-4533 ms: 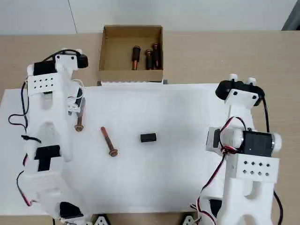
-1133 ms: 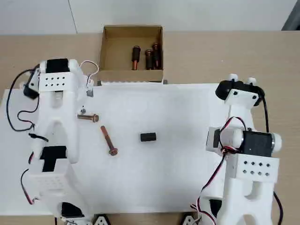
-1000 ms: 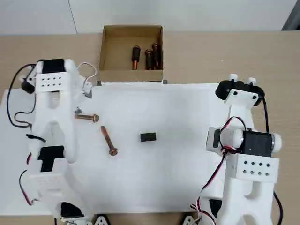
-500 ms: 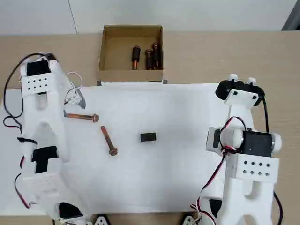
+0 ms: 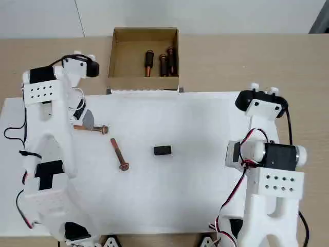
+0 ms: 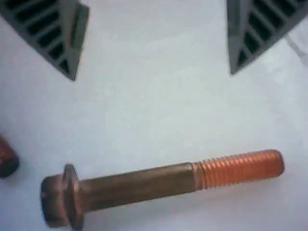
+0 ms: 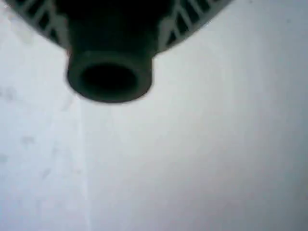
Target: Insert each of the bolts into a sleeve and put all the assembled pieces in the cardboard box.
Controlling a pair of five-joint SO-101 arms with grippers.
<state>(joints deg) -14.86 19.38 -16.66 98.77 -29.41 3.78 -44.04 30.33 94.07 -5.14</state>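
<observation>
A copper bolt [image 6: 163, 185] lies flat on the white mat [image 5: 195, 195], seen in the high view as bolt [image 5: 90, 127] at the left. My left gripper [image 6: 154, 43] hangs open just above it, fingers [image 6: 53, 33] apart and touching nothing. A second bolt [image 5: 119, 154] lies slanted nearby, its tip [image 6: 6, 161] showing at the wrist view's edge. A loose black sleeve [image 5: 162, 151] rests mid-mat. My right gripper [image 7: 113, 33] is shut on another black sleeve [image 7: 109, 79], held over the mat. The cardboard box [image 5: 144, 82] at the back holds several assembled pieces [image 5: 162, 63].
The right arm [image 5: 267, 154] stands over the mat's right edge. Bare wooden table [image 5: 231, 56] surrounds the mat. Wide white mat lies between the loose sleeve and the right arm.
The left arm let the bolt go onto the mat, swung back left, and its wrist has turned so the open fingers hang over the bolt. The right arm barely moved.
</observation>
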